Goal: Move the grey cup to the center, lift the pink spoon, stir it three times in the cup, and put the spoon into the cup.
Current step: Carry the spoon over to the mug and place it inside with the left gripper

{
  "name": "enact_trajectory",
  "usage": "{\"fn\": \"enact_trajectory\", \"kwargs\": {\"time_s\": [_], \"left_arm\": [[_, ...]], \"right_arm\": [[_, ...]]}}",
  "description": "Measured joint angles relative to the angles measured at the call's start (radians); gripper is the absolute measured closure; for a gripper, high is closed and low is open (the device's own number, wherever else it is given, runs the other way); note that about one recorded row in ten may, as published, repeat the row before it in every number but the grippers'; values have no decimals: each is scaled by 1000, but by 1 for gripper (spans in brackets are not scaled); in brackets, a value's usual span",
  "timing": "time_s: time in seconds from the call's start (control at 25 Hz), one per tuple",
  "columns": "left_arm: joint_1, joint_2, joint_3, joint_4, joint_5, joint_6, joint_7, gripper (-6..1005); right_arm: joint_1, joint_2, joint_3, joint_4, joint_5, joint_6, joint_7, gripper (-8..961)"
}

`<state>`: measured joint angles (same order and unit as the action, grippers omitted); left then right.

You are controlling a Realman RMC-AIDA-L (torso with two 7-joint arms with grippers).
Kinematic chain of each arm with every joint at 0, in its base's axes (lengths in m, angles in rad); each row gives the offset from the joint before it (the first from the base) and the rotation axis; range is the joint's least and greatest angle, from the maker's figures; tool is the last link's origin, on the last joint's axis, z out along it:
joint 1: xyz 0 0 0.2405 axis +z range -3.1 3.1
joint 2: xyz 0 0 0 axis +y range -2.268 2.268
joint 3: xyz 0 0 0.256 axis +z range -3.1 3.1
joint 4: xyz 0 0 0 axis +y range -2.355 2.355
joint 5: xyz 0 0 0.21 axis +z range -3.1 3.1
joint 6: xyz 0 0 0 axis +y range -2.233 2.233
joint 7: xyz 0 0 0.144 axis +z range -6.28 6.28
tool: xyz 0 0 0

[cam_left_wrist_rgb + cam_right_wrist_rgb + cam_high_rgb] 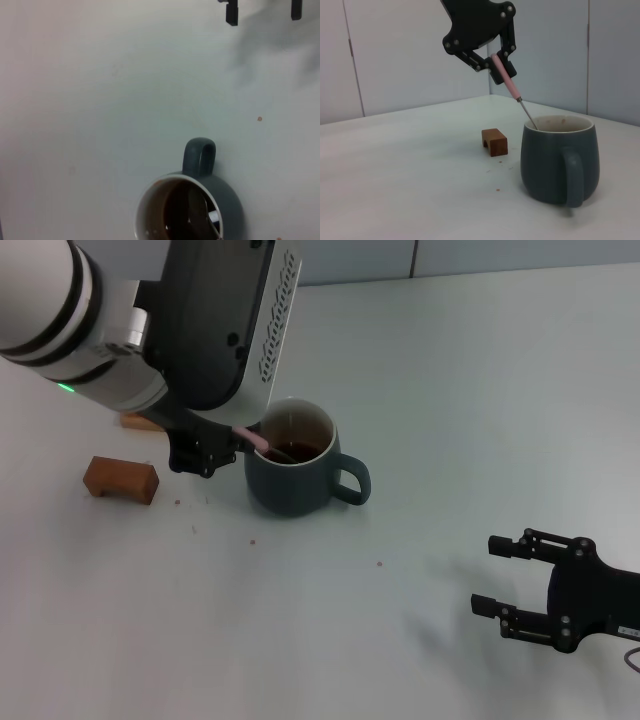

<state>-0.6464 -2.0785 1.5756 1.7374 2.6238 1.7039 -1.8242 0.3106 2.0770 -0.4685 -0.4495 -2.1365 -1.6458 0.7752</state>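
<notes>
Brown wooden block (121, 478), small and arch-shaped, is the first thing you meet toward the left edge of the white table (480, 390); a second block (138, 421) shows only as a sliver just behind it, mostly hidden under your left arm. Next comes your left gripper (243, 442), hanging just beside the cup's left rim, its black fingers (499, 70) pinched on the pale pink handle of the small slim pink spoon (256, 439). You can see from the right wrist view that the spoon is tilted, handle up in the claw, its thin grey metal neck crossing the rim so the bowl end dips inside. Right of that gripper stands your rounded dark blue-grey ceramic grey cup (293, 472), upright around the middle of the table, pale inner wall showing, loop handle pointing toward the right edge. In the left wrist view a bit of the metal spoon glints inside the cup against the inner wall. Well apart, near the table's front right corner, you have the right gripper (507, 576) low over the surface with its fingers spread wide and nothing between them
</notes>
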Motion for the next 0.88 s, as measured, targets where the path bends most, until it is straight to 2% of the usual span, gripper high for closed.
{"fn": "enact_trajectory", "kwargs": {"time_s": [0.48,0.6,0.88], "left_arm": [[-6,0,12,-46,34,-76,-6,869],[-6,0,8,-48,73,-64,-30,868],[-1,2,9,-31,58,-20,-33,868]], "right_arm": [[-5,2,-5,0,0,0,-1,235],[-5,2,-5,5,1,0,-1,235],[-2,1,-5,8,0,0,-1,235]]}}
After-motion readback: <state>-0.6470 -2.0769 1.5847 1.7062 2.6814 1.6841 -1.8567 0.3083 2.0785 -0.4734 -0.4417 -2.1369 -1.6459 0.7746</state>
